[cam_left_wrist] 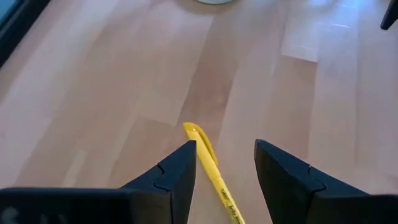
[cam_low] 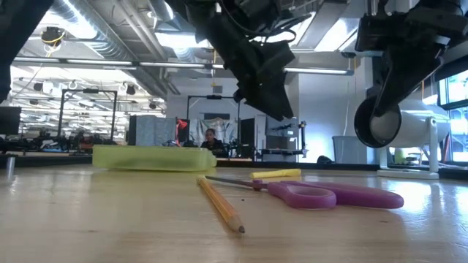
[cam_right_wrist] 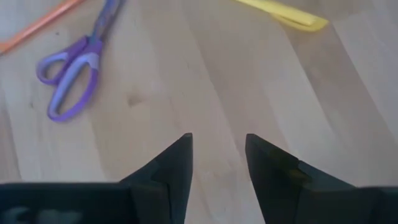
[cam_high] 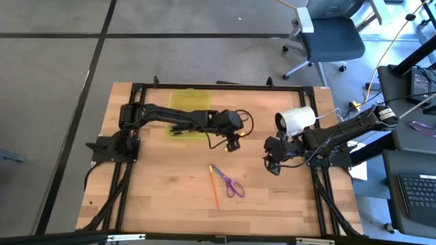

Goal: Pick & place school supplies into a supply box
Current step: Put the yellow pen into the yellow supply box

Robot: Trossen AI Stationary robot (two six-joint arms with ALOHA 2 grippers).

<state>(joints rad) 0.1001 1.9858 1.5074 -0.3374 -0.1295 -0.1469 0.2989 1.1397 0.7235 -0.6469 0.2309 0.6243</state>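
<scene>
Left claw [cam_left_wrist: 222,163] hovers well above the pale wooden tabletop [cam_high: 170,190], jaws parted with a slim yellow plastic pen [cam_left_wrist: 211,169] lying well below, seen between the two fingertips. Nothing is gripped yet, and the pen rests flat on the wood, so by my reading this is the approach to a pick, with the closing squeeze to come. From above, that claw [cam_high: 234,143] sits near the middle of the tabletop, just beside the translucent yellow-green plastic supply box [cam_high: 189,113], which lies toward the far edge under the left arm.

Over on the other side, the right claw [cam_right_wrist: 217,163] waits, fingers partly spread and holding nothing, parked next to a white cylinder [cam_high: 296,120].

What's left? Plenty. A pair of small scissors with purple handles [cam_high: 232,184] lies out on the wood nearer the front, an orange pencil [cam_high: 214,188] lies just beside them, and the yellow pen is not lifted. That makes three items outside the box.

And the box itself? From table height it shows as a low, closed-looking green slab [cam_low: 153,157]; dark shapes may show through it from above, but I cannot tell what is inside.
</scene>
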